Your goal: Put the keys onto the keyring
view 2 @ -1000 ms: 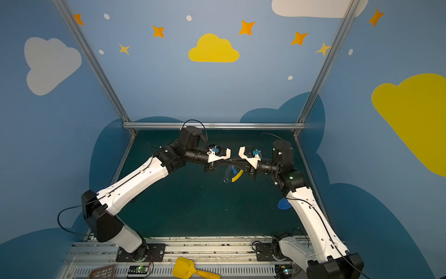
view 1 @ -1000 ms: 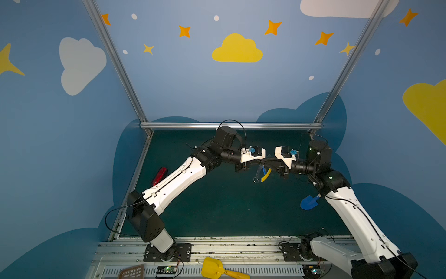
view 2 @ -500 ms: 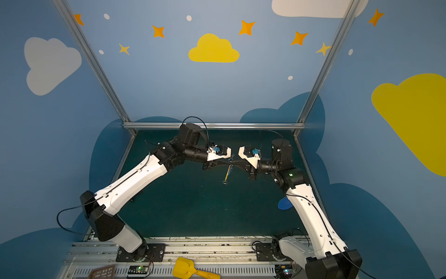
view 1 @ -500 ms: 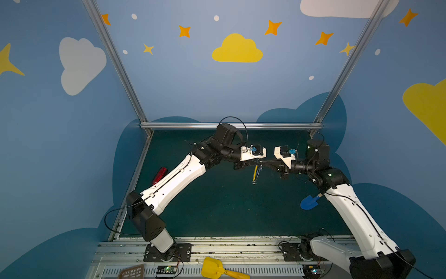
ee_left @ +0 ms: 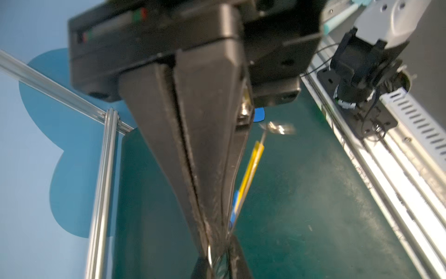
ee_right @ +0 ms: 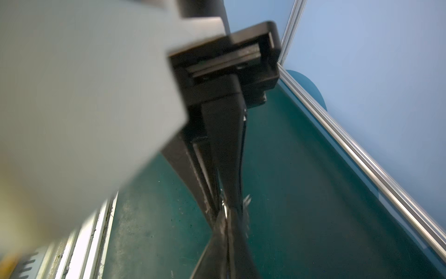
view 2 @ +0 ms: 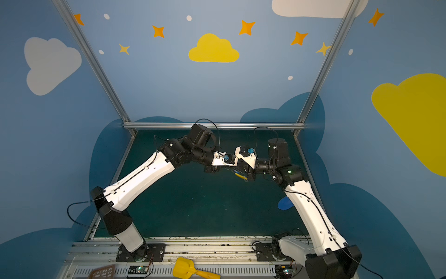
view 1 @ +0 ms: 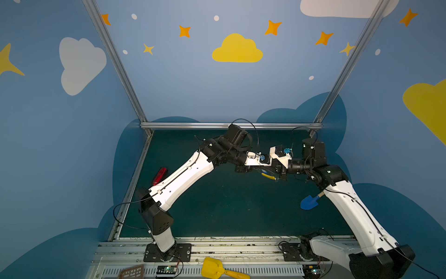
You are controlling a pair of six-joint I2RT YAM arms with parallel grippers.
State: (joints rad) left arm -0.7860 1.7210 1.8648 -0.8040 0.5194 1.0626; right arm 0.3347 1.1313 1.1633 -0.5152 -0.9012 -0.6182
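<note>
Regrip: left fingers (ee_left: 205,169) shut again after a brief open, now tip to tip with the shut right fingers (ee_right: 225,149), both apparently pinching the keyring (ee_left: 251,174), which trails beside the left fingers. The keys (ee_left: 235,205) sit against its yellow arc; threading unconfirmed, too blurry.

Robot lab booth: cloud-painted walls (view 1: 193,84), aluminium frame (view 1: 229,125).

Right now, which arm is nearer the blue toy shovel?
Right. The right arm crosses over the handle of the blue toy shovel; the left arm ends well short of it, mid-scene.
</note>
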